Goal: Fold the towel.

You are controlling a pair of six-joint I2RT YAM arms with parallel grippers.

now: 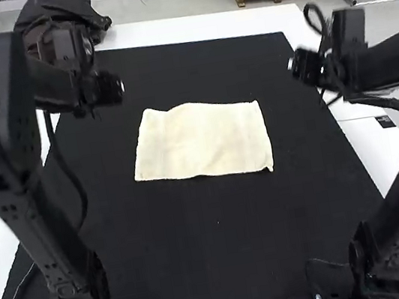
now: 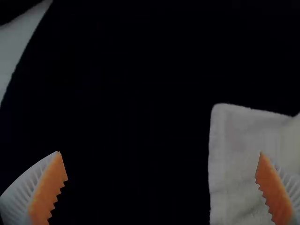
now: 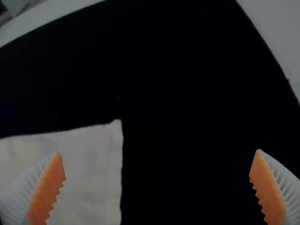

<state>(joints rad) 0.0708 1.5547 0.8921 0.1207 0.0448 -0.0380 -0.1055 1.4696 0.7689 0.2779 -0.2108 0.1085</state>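
While towel (image 1: 200, 143) lies flat near middle of black mat (image 1: 216, 253), left gripper (image 2: 160, 153) and right gripper (image 3: 158, 152) are both wide, holding nothing. Towel has small bumps; can't tell if 1 fold is in it. Step looks like getting set to fold. Next move needs both grippers low at 2 corners, pinching, then lifting edge over

Readable text: none
Black label (image 1: 385, 121): stuck on the white counter (image 1: 375, 153) (its print too small to read)
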